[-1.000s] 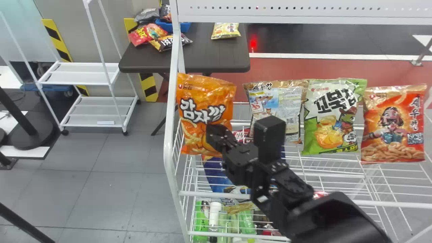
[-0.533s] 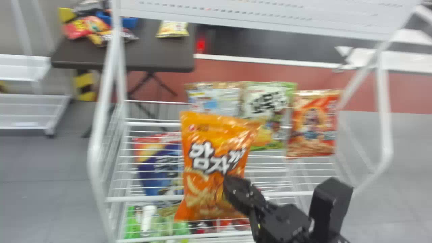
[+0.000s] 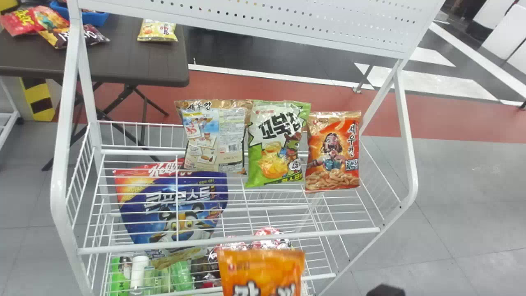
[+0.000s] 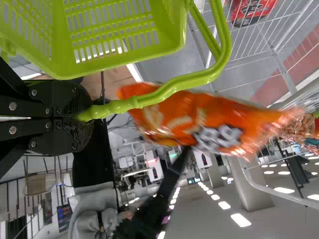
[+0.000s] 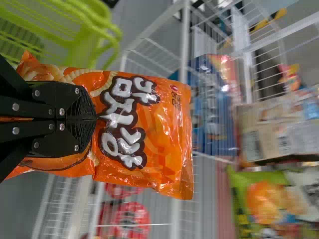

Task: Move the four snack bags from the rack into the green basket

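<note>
At the head view's bottom edge is a black part of my right gripper (image 3: 385, 290), right of the orange snack bag (image 3: 261, 273). In the right wrist view, my right gripper (image 5: 95, 118) is shut on the lower part of that bag (image 5: 164, 129). Three bags hang in a row on the rack: beige (image 3: 215, 142), green (image 3: 277, 144) and red-orange (image 3: 333, 152). My left gripper (image 4: 79, 117) is shut on the handle of the green basket (image 4: 112, 30). The orange bag (image 4: 199, 119) is beside the handle there, outside the basket.
The white wire rack (image 3: 230, 239) has a blue cereal bag (image 3: 172, 205) on its left side and bottles (image 3: 139, 273) lower down. Behind it at left stands a dark table (image 3: 135, 61) with more snack bags. A perforated white panel (image 3: 263, 20) spans the top.
The orange bag has come away from the rack's left end, down and toward the robot, with my right gripper. The head view has swung right, so the rack appears farther left.
</note>
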`<state>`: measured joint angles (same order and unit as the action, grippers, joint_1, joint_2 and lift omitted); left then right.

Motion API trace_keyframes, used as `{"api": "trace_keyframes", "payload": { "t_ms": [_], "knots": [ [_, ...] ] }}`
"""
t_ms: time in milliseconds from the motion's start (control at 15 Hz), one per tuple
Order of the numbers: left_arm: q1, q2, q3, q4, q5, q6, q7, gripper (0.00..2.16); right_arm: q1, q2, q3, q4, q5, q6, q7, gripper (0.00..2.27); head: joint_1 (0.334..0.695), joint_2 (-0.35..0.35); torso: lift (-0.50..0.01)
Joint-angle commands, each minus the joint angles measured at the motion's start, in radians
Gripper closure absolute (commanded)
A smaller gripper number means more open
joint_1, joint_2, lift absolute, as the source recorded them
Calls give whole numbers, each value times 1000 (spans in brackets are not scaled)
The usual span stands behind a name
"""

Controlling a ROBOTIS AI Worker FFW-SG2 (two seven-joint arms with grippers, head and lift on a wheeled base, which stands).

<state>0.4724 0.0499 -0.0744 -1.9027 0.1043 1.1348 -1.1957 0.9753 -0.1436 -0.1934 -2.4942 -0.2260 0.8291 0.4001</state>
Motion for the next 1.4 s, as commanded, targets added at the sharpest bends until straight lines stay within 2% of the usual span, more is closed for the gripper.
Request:
{"api": "trace_keyframes", "payload": {
  "t_ms": [0, 200, 533, 600, 733, 1000, 1133, 1333],
  "knots": [
    [0, -1, 2, 1, 0, 0, 1, 2115, 2, -5, 26, 78, -36, 42, 6, 2246, 695, -350, 0],
    [0, -1, 5, 1, 0, 3, -1, 2118, -30, -25, 108, 172, -38, 51, 11, 2246, 695, -350, 0],
    [14, -1, -5, -6, 0, 3, -1, 2115, -119, -30, 206, 258, -29, 63, 16, 2216, 695, -350, 0],
    [17, -1, -5, -7, 0, 3, -2, 2115, -130, -30, 212, 273, -30, 54, 16, 1774, 695, -350, 0],
    [18, -1, -4, -7, -2, 3, -4, 2118, -142, -39, 212, 282, -27, 57, 32, -2, 695, -350, 0],
    [18, -1, -15, -6, -3, -6, -1, 2115, -150, -39, 169, 270, -56, 140, 171, 53, 695, -350, 0],
    [18, -1, -16, -7, -3, -3, -1, 2115, -130, -34, 127, 236, -67, 109, 177, 60, 695, -350, 0],
    [20, -1, -18, -6, -5, -3, -1, 2118, -121, 2, 68, 229, -59, -222, 144, 53, 695, -350, 0]
  ]
}}
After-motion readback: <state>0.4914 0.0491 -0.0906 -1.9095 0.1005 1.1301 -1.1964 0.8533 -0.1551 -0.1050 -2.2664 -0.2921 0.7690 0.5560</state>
